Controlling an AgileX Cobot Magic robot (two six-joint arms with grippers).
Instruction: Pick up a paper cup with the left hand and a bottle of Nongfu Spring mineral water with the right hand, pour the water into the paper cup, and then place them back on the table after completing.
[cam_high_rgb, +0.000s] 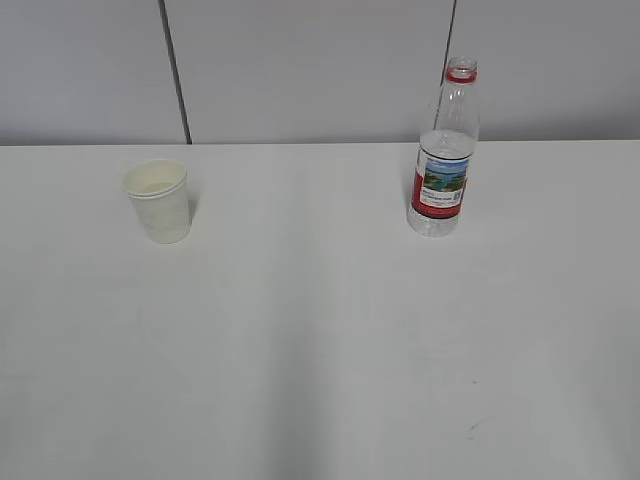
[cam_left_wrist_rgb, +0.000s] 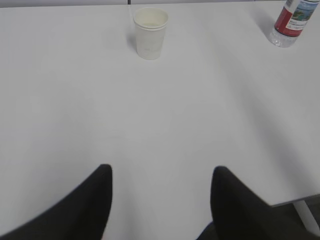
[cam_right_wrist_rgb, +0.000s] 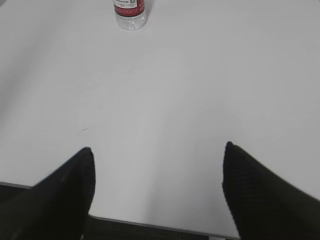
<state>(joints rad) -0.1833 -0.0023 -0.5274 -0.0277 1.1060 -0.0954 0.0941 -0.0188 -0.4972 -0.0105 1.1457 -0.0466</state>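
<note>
A white paper cup (cam_high_rgb: 158, 200) stands upright at the back left of the white table (cam_high_rgb: 320, 350); the left wrist view shows the paper cup (cam_left_wrist_rgb: 150, 32) far ahead. A clear uncapped bottle (cam_high_rgb: 444, 155) with a red label and water in it stands at the back right; its base shows in the left wrist view as the bottle (cam_left_wrist_rgb: 292, 22) and in the right wrist view as the bottle (cam_right_wrist_rgb: 129, 11). My left gripper (cam_left_wrist_rgb: 162, 170) is open and empty over the near table. Near the table's front edge my right gripper (cam_right_wrist_rgb: 157, 147) hangs wide open, empty. Neither arm appears in the exterior view.
A grey panelled wall (cam_high_rgb: 300, 70) runs behind the table. A small dark scuff (cam_high_rgb: 472, 428) marks the tabletop at the front right. The table's front edge (cam_right_wrist_rgb: 150, 224) lies just under my right gripper.
</note>
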